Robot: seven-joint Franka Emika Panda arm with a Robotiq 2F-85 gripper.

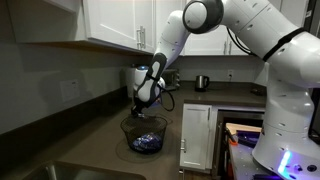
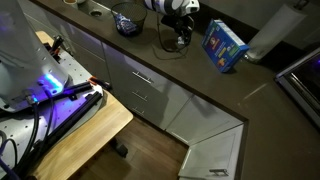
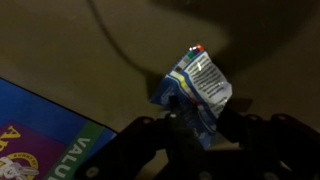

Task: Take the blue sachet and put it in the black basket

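Note:
The blue sachet (image 3: pixel 198 80), blue and white with printed text, is between the closing fingers of my gripper (image 3: pixel 195 118) and lies on the dark counter. In both exterior views my gripper (image 1: pixel 141 104) (image 2: pixel 179 22) hovers beside the black wire basket (image 1: pixel 145 128) (image 2: pixel 172 42) on the counter. Something blue shows low among the basket's wires in an exterior view. The sachet is too small to make out in the exterior views.
A blue printed box (image 2: pixel 225 45) (image 3: pixel 40 145) lies on the counter close to the basket. A white appliance (image 1: pixel 140 76) and a kettle (image 1: pixel 201 82) stand further along. White cabinets hang above. A paper towel roll (image 2: pixel 268 35) stands past the box.

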